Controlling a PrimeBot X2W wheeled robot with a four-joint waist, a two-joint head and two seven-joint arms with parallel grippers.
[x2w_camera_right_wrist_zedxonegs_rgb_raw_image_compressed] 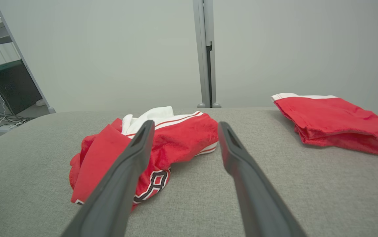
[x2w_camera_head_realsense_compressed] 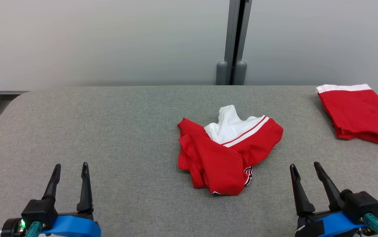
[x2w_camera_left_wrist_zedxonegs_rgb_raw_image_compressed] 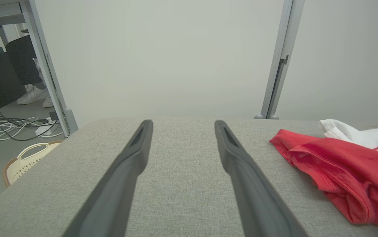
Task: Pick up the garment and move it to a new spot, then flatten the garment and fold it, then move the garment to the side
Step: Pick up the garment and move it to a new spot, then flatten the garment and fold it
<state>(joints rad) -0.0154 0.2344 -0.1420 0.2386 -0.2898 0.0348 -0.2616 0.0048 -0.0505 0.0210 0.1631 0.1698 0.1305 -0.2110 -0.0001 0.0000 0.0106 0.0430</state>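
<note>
Resting released and empty over the near bench (x2w_camera_head_realsense_compressed: 126,131) edge, the left claw (x2w_camera_head_realsense_compressed: 71,165) and right claw (x2w_camera_head_realsense_compressed: 305,165) flank the crumpled red-and-white garment (x2w_camera_head_realsense_compressed: 221,154), which lies mid-bench well apart from both, apparently staged for a two-sided pickup, with a folded red cloth (x2w_camera_head_realsense_compressed: 356,112) far right.

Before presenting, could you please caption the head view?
Both open, left gripper and right gripper flank the crumpled garment; folded cloth at far right.
</note>
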